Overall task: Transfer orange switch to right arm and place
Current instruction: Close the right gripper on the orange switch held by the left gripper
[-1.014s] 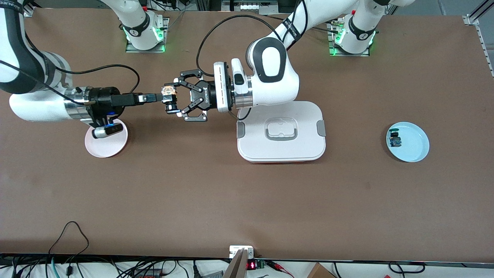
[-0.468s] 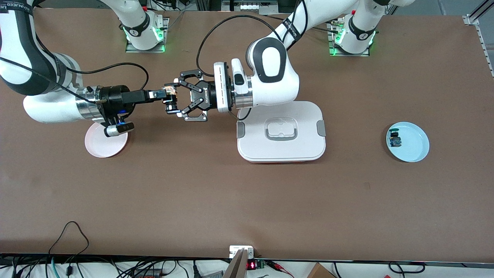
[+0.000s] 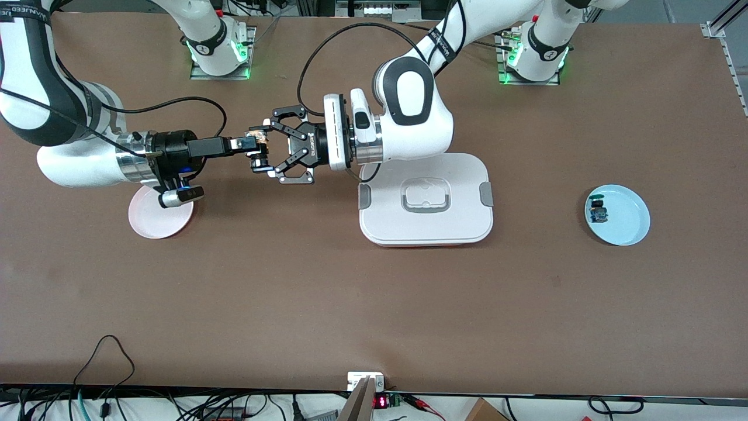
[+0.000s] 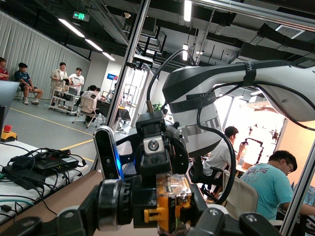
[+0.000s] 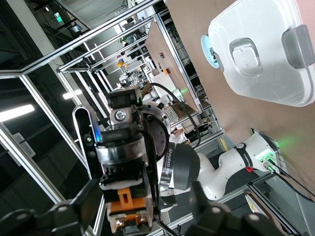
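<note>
1. The pink plate (image 3: 153,221) lies on the desk (image 3: 374,304) toward the right arm's end, just below the right arm's wrist and well clear of the right end effector's tips
2. The right end effector (image 3: 248,144) is up in the air over bare desk between the pink plate and the white box; its slim black fingers point at the left end effector and are closing on the switch
3. The switch (image 3: 256,140) is in the air at the meeting point of the two end effectors; in the left wrist view it shows as an orange and clear part (image 4: 170,204) pinched between dark pads, and in the right wrist view as an orange piece (image 5: 127,204) between the fingers
4. The left end effector (image 3: 264,146) faces the right one, level with it, over the same stretch of bare desk; its black linkage fingers are spread partway, with their tips holding the switch
5. The white box (image 3: 425,199), lid on and grey latches at both ends, sits on the desk under the left arm's wrist
6. The blue plate (image 3: 625,219) lies toward the left arm's end, well apart from both end effectors, with a small green-capped part (image 3: 597,211) on it
</note>
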Controlling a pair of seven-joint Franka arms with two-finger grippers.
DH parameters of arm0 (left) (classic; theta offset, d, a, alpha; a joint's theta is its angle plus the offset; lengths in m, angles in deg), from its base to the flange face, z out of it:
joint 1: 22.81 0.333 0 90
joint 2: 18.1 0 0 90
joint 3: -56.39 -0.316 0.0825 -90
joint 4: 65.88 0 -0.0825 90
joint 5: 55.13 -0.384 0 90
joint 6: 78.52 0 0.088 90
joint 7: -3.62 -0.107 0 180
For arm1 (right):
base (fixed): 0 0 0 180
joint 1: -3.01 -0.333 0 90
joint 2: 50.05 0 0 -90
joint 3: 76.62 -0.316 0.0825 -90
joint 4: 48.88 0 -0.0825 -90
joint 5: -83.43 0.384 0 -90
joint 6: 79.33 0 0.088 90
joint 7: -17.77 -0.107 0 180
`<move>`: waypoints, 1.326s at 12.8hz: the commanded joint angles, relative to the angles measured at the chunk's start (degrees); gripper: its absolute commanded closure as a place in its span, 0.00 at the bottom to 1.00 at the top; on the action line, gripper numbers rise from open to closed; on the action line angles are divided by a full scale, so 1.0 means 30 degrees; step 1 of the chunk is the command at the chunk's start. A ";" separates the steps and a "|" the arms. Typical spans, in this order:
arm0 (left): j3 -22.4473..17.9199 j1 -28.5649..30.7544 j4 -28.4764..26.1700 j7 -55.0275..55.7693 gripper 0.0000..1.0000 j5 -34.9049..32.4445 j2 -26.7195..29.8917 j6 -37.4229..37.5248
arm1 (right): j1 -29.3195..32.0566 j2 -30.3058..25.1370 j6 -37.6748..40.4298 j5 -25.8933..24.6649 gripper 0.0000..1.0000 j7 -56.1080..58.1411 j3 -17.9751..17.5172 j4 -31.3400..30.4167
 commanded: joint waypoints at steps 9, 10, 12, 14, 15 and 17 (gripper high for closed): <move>-0.0127 -0.0220 0.0756 0.0103 0.96 0.0468 -0.0362 -0.0197 | 0.0281 0.0165 0.0589 0.1039 0.85 0.0282 -0.0117 0.0205; -0.0127 -0.0220 0.0756 0.0104 0.89 0.0497 -0.0362 -0.0197 | 0.0281 0.0165 0.0618 0.1039 0.86 0.0282 -0.0117 0.0205; -0.0127 -0.0191 0.0756 0.0104 0.80 0.0497 -0.0362 -0.0197 | 0.0281 0.0165 0.0619 0.1039 0.86 0.0282 -0.0117 0.0205; -0.0127 -0.0191 0.0698 0.0191 0.01 0.0526 -0.0362 -0.0168 | 0.0281 0.0165 0.0619 0.1039 0.86 0.0282 -0.0117 0.0234; -0.0127 -0.0133 0.0697 0.0192 0.00 0.0788 -0.0304 -0.0168 | 0.0310 0.0165 0.0706 0.1039 0.86 0.0282 -0.0117 0.0234; -0.0098 -0.0103 0.0697 0.0221 0.00 0.1345 -0.0303 -0.0139 | 0.0428 0.0165 0.0765 0.1039 0.86 0.0282 -0.0117 0.0234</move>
